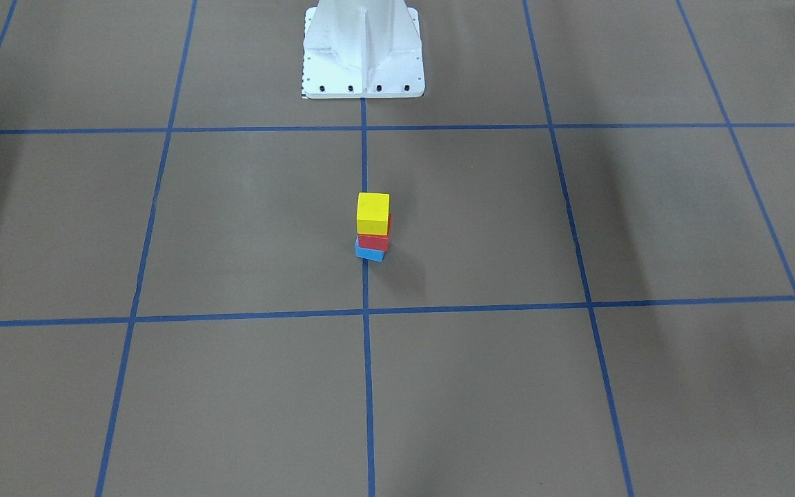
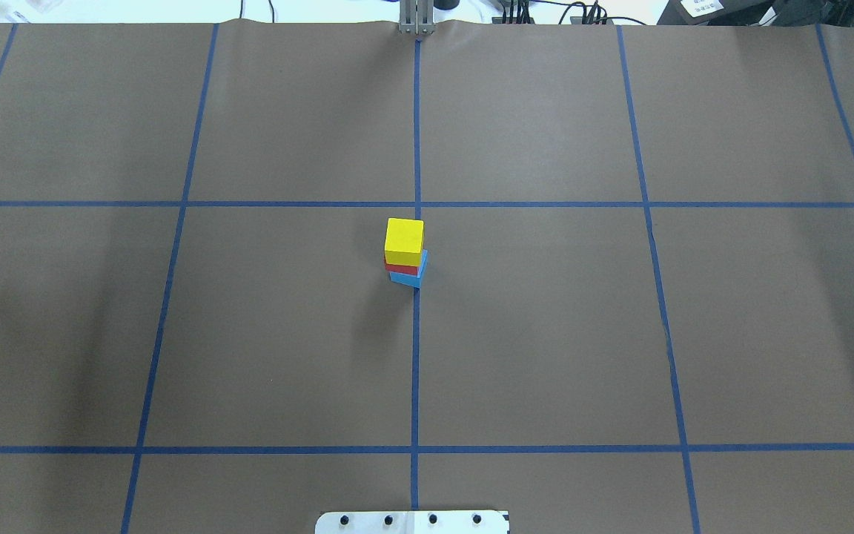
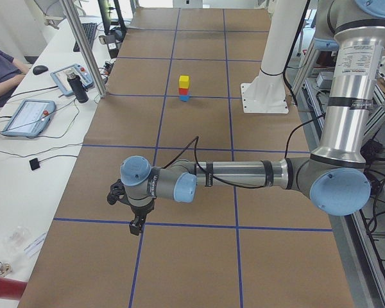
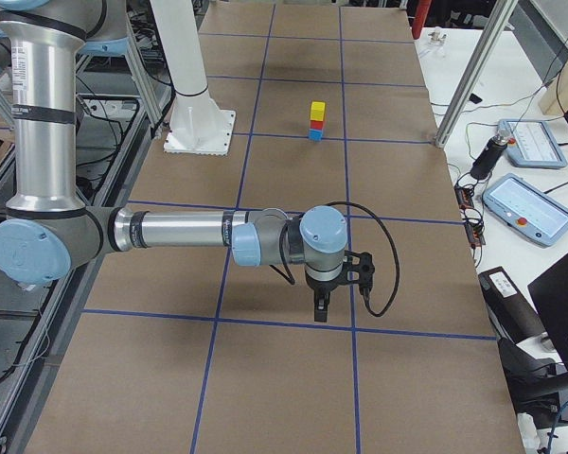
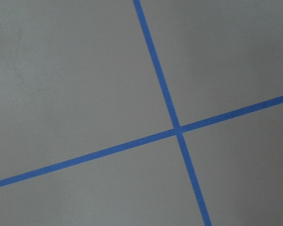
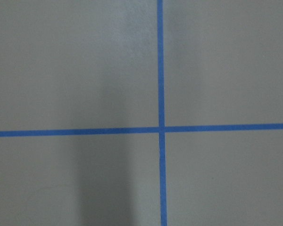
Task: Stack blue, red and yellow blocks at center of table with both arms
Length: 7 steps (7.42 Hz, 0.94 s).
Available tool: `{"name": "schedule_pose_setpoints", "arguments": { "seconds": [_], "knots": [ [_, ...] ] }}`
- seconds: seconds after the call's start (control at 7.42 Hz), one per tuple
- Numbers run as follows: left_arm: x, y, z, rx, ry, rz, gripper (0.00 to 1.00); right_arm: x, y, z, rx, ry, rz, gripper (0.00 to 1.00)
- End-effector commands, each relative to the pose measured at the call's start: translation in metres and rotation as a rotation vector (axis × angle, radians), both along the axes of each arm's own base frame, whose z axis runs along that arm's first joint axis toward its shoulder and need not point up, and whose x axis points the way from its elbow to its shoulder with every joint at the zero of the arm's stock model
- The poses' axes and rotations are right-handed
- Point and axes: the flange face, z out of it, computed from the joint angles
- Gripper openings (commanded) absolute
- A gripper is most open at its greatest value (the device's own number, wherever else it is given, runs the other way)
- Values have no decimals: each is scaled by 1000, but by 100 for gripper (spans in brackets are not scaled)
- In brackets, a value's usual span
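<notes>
A stack stands at the table's center: a yellow block (image 2: 404, 236) on a red block (image 2: 400, 268) on a blue block (image 2: 408, 278), the blue one turned a little. The stack also shows in the front view, with the yellow block (image 1: 373, 213) on top. Neither gripper shows in the overhead or front view. The left gripper (image 3: 136, 224) hangs over the table's near part, left of the middle, in the exterior left view. The right gripper (image 4: 320, 307) hangs over the near part, about midway across, in the exterior right view. Both are far from the stack; I cannot tell whether they are open or shut.
The brown table cover carries a grid of blue tape lines (image 2: 416, 356). The robot's white base (image 1: 363, 52) stands behind the stack. Tablets and cables (image 3: 25, 115) lie on a side bench, where an operator sits. Both wrist views show only tape crossings.
</notes>
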Motion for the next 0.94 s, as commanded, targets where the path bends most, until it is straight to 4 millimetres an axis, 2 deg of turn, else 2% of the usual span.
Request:
{"name": "schedule_pose_setpoints", "arguments": {
  "seconds": [0.0, 0.27, 0.4, 0.81],
  "knots": [
    [-3, 15, -19, -44, 13, -101, 100, 0, 6, 3, -11, -7, 1, 99],
    [-5, 51, -36, -69, 7, -105, 100, 0, -5, -10, -68, -28, 1, 99],
    [-5, 61, -42, -92, 6, -104, 100, 0, -4, -8, -75, -28, 1, 99],
    [-5, 57, -50, -113, 3, -104, 100, 0, 2, 5, -104, -25, 2, 99]
  ]
}}
